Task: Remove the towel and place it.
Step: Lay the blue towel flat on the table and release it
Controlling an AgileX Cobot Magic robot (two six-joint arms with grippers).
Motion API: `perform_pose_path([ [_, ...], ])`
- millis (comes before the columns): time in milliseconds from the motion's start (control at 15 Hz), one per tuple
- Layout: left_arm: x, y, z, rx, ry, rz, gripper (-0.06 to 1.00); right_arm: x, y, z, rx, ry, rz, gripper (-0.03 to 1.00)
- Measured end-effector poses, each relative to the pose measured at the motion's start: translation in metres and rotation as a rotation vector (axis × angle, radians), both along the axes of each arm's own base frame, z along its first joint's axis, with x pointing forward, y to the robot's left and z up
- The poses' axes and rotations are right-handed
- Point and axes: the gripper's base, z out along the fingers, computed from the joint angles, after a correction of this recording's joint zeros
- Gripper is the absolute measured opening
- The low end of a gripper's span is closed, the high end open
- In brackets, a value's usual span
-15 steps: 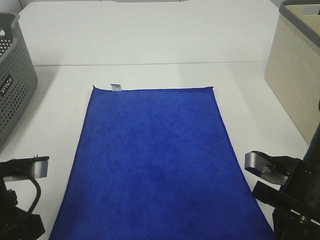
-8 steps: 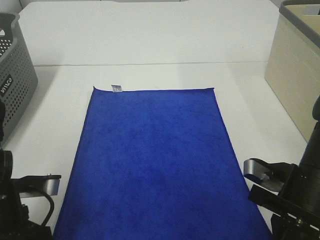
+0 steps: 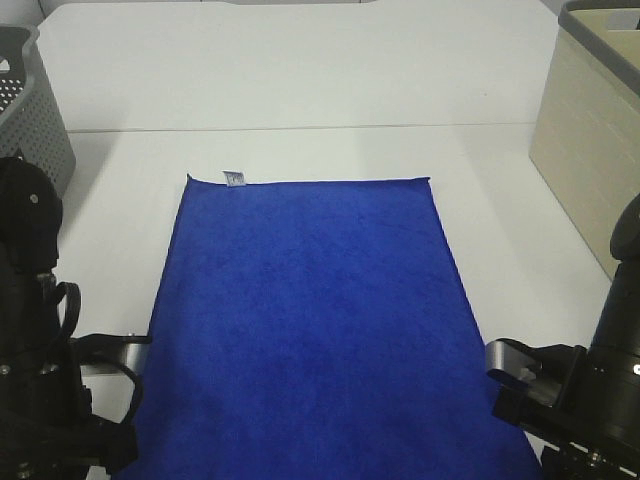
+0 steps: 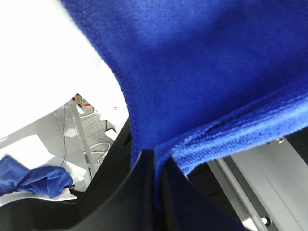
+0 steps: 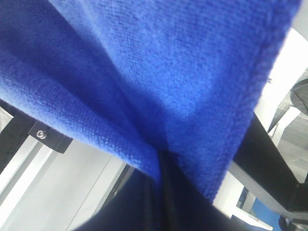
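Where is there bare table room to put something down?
The broad strip of table beyond the towel's far edge, between the grey basket and the beige bin. Crowded at the front, around the left arm and right arm.

Blue towel (image 3: 315,320) flat on table, near corners prob. pinched, tag at far edge.

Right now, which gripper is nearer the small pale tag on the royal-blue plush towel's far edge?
Left: the left gripper pinches the towel's near corner on the tag's side; the right gripper, the opposite near corner.
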Motion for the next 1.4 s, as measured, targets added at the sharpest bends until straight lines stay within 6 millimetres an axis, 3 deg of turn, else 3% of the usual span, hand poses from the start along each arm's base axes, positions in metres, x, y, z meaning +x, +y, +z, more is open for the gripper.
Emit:
perform_pose_path([
  [400, -0.001, 0.001, -0.019, 0.002, 0.067, -0.034, 0.0, 0.0, 0.001, -0.004, -0.005, 0.023, -0.01, 0.03],
  [600, -0.002, 0.004, -0.02, 0.021, 0.063, -0.075, 0.03, -0.001, -0.003, -0.005, -0.029, 0.025, 0.019, 0.16],
  [800, -0.002, 0.01, -0.021, 0.05, 0.061, -0.13, 0.18, -0.004, -0.008, -0.006, -0.06, 0.028, 0.071, 0.3],
  [1000, -0.002, 0.007, -0.021, 0.037, 0.065, -0.104, 0.44, -0.004, -0.008, -0.006, -0.098, 0.044, 0.048, 0.49],
  [1133, 0.001, 0.002, -0.017, 0.008, 0.054, -0.062, 0.58, -0.004, -0.008, -0.006, -0.102, 0.046, 0.045, 0.55],
  [1400, 0.0, -0.006, 0.01, -0.005, -0.047, -0.068, 0.64, 0.0, -0.007, -0.005, -0.115, 0.038, 0.034, 0.57],
])
